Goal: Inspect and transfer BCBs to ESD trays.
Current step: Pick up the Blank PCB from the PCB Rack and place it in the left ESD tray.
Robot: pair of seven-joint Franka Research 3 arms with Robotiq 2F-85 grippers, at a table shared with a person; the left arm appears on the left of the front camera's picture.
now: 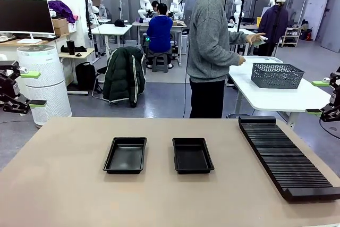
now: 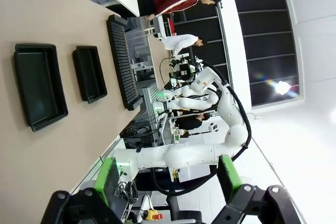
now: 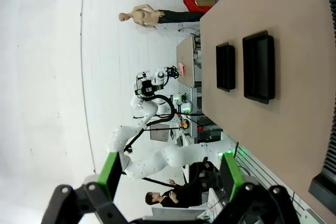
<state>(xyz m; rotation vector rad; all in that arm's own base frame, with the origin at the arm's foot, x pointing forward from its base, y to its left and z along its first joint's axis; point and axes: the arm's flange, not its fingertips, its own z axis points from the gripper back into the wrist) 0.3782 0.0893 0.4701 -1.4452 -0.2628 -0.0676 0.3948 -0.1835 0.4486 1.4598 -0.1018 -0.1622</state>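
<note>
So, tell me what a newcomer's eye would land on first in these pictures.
The left ESD tray and the right ESD tray, both glossy black, sit empty side by side in the middle of the tan table. A long black ribbed rack lies along its right side. Beyond the far edge stands a person in a grey sweater, and the left gripper and right gripper hang open at either side.

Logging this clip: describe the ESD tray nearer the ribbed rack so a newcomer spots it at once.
On the tan table, a long ribbed black rack lies along the right side. The right tray sits near the table's middle, beside the left tray; both are small, glossy, black and empty, but it is the one closer to the rack.
</note>
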